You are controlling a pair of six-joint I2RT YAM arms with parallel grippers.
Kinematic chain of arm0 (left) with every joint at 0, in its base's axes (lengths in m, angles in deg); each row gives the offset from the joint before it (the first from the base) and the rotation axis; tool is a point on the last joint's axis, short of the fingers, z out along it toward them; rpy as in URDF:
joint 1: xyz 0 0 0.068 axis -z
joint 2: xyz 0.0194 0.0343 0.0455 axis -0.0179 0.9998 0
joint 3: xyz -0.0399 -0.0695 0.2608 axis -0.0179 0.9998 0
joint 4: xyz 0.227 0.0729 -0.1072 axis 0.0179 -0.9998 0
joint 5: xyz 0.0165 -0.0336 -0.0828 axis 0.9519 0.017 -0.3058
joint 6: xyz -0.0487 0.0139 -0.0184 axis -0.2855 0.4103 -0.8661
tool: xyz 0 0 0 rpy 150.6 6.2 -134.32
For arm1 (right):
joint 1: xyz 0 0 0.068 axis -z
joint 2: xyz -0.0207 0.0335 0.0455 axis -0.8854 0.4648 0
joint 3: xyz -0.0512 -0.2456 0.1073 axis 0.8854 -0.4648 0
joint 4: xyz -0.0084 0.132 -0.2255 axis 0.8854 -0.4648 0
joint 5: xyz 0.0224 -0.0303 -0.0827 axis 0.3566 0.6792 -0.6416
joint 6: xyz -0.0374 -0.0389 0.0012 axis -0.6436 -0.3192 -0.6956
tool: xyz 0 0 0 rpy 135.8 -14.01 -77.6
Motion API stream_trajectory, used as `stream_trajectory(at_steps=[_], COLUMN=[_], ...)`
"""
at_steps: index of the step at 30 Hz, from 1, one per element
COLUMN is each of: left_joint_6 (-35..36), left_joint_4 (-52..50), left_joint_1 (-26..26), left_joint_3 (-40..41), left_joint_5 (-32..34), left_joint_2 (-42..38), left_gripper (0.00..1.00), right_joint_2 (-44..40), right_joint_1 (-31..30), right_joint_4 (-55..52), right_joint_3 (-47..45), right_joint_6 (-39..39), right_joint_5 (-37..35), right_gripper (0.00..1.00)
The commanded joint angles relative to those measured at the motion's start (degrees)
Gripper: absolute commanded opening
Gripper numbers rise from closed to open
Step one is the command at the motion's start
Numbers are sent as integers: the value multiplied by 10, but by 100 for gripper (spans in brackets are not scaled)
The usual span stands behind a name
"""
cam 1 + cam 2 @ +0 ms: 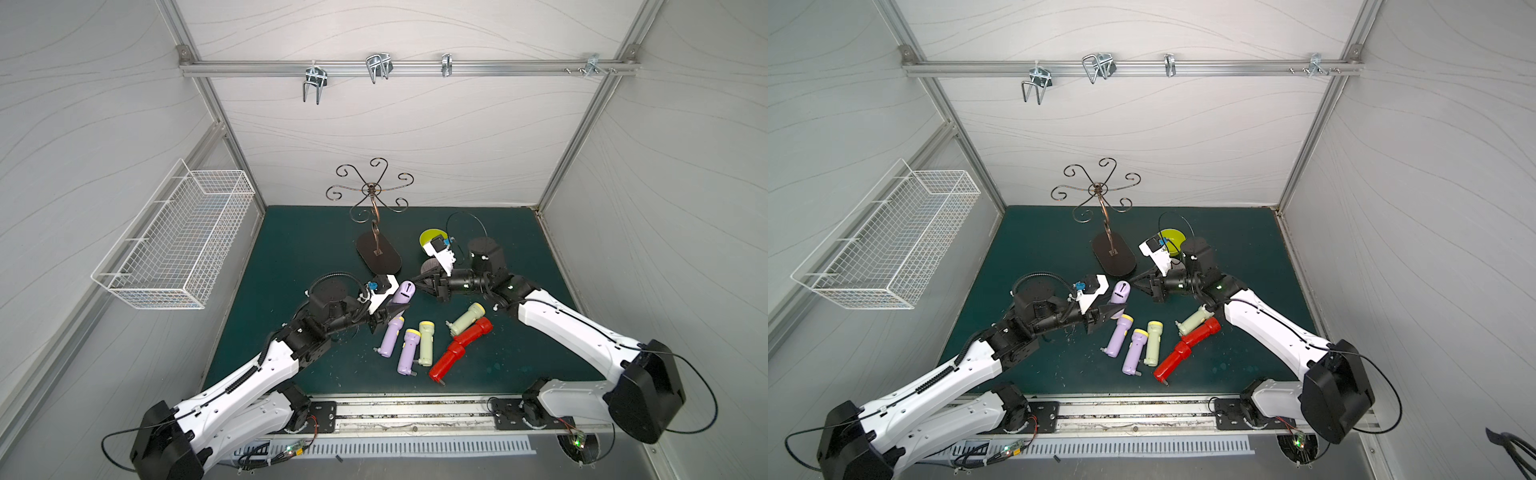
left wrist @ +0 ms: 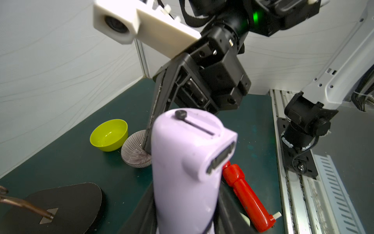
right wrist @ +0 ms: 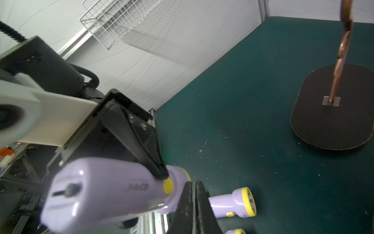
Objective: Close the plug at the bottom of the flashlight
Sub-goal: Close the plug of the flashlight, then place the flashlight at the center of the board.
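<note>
In both top views the left tool [image 1: 394, 312] [image 1: 1112, 312] sits just below the centre of the frame, pinching the purple flashlight [image 1: 405, 292] [image 1: 1120, 293] around its body and holding it lifted off the dark green bench [image 1: 299, 249], tilted so that its bottom face points up. In the left wrist view that bottom face [image 2: 194, 125] fills the middle of the frame and shows a thin dark slot with a round black knob at one end. The right tool [image 1: 414, 281] [image 1: 1133, 282] reaches in from the right side of the frame, its tip just beside the raised bottom end. Its fingers [image 3: 188, 204], at the lower middle of the right wrist view, are pressed together with nothing between them. Whether they touch the flashlight cannot be told. Below the held flashlight, in the lower middle of a top view, more flashlights lie on the bench: two purple ones [image 1: 390, 337], two pale ones [image 1: 426, 344] and two red ones [image 1: 448, 362], some with a small white prong standing out of the bottom end. A yellow-green bowl [image 2: 109, 134] and a striped bowl [image 2: 132, 151] stand side by side behind the right tool. The black oval base of a scrolled hook stand [image 1: 379, 258] rests above centre, and a white wire basket [image 1: 174, 245] hangs on the wall at the left of the frame.
</note>
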Motion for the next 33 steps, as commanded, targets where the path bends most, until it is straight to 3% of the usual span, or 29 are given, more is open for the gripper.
stream_trajectory(at_steps=[1,8,14,17,26,33], left_joint_6=[-24,-137,-276,-328,-387,-408], left_joint_4=[46,-65,-308,-367,-450,-460], left_joint_1=[6,13,-47,-89,-144,-156], left_joint_3=[-23,-92,-192,-178,-126,-91], left_joint_5=[70,359,488,490,501,480], left_joint_2=[4,53,104,99,96,142], left_gripper=[0,0,0,0,0,0], right_joint_2=[-24,-57,-80,-86,-87,-104], right_joint_1=[19,15,-42,-66,-74,-88], right_joint_4=[4,-43,-97,-108,-109,-115], right_joint_3=[-5,-10,8,6,2,-1], right_joint_6=[21,17,-24,-33,-16,-23], right_joint_5=[-28,-145,-266,-303,-309,-331], right_gripper=[12,16,18,20,21,21])
